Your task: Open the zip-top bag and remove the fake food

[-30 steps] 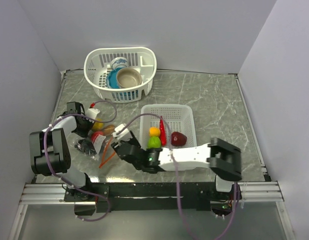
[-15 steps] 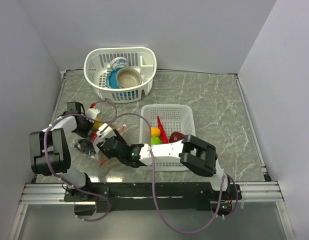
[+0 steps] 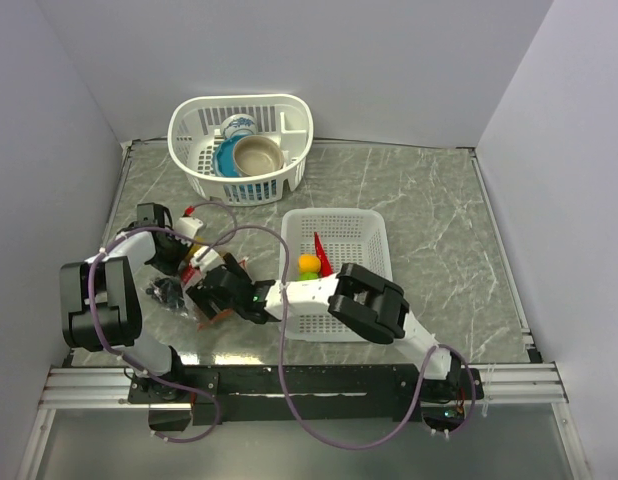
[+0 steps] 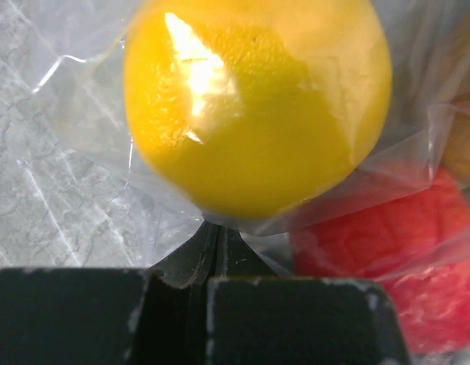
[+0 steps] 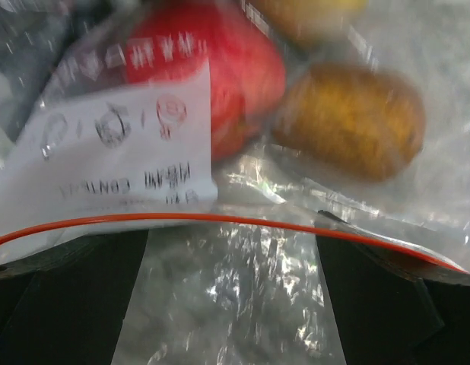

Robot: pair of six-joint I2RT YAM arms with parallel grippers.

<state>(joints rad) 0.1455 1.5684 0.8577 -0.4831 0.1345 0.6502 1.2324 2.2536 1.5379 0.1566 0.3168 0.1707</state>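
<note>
1. Opening the bag point(image 5: 242, 289) looks to be the step in hand. Its zip strip point(image 5: 242, 221) runs as one unbroken orange-red line, so I judge the mouth is not yet parted, and food sits inside.
2. The bag lies on the table point(image 3: 439, 220) at the left, between the two pincers and just beside the square basket point(image 3: 364, 225). That basket holds an orange fruit point(image 3: 309, 263) and a chili point(image 3: 323, 257).
3. The left pincer point(image 4: 214, 255) is clamped tight on a fold of clear film at the bag's far end, right under the yellow fruit point(image 4: 250, 106).
4. The right pincer point(image 5: 229, 304) stands wide, one finger at each side, with the mouth edge and strip lying across the gap. It grips nothing. Beyond the strip, through the film, I see an apple point(image 5: 235, 68), half behind a white label, and a brown piece point(image 5: 349, 122).
5. The left arm is folded close by the left wall, its wrist turned in toward the bag. The right arm stretches low and leftward across the basket's near corner.
6. Next, I'd say, the right pincer must close on one lip only, near the strip, then pull away from the left hold. Catching both layers would keep the mouth shut, and the thin film may slip.
</note>
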